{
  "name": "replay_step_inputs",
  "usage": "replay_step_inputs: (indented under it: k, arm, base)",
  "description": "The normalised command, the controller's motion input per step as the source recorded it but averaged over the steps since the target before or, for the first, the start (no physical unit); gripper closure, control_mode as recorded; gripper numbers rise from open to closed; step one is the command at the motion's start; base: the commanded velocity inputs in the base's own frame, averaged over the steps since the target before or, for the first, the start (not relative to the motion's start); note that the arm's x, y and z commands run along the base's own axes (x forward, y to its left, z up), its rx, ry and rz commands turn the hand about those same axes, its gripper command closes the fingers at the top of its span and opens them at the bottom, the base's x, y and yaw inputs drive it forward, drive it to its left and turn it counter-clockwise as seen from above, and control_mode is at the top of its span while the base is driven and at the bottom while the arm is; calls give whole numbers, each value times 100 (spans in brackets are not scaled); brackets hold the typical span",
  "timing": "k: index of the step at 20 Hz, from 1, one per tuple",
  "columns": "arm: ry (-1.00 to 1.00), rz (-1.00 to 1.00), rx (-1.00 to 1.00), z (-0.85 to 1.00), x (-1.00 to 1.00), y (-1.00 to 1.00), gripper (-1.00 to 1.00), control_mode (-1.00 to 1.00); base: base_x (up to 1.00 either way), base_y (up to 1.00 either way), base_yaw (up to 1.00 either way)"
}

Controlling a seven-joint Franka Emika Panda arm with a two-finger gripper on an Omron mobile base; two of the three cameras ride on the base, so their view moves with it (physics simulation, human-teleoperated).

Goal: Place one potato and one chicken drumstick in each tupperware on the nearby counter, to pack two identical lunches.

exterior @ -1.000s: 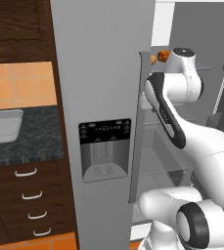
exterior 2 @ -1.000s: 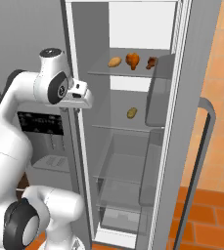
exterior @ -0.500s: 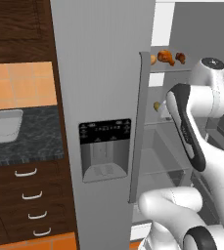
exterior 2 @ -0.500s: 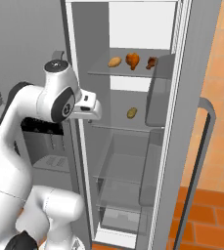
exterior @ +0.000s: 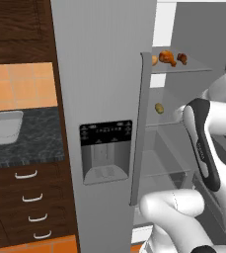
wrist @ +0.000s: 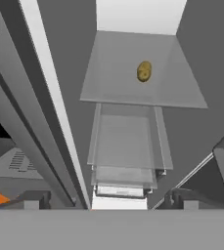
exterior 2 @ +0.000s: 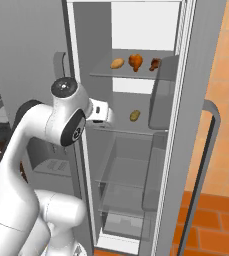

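Observation:
Inside the open fridge, a potato, an orange-brown chicken drumstick and a darker drumstick lie on the top glass shelf. A second potato lies alone on the shelf below. My gripper is open with nothing between its fingertips. It points into the fridge, in front of that lone potato. From the left base, the same items are the potato, the drumsticks and the lower potato. One pale tupperware rests on the dark counter at far left.
The closed fridge door with its dispenser stands between the counter and the open compartment. The open door with a long handle hangs on the right. Clear drawers sit below the shelves. Wooden drawers are under the counter.
My arm has swung away from the door's top edge, and the hand has come lower, toward the middle shelf. The food has not moved.

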Motion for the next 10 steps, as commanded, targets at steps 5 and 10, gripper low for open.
replay_step_inputs:
  k: [5, 10]
  arm:
    - [-31, 0, 0, 77, 1, -3, -100, -100]
    - [-25, -1, 0, 82, 19, 0, -100, -100]
  base:
    - [0, 0, 0]
    - [0, 0, 0]
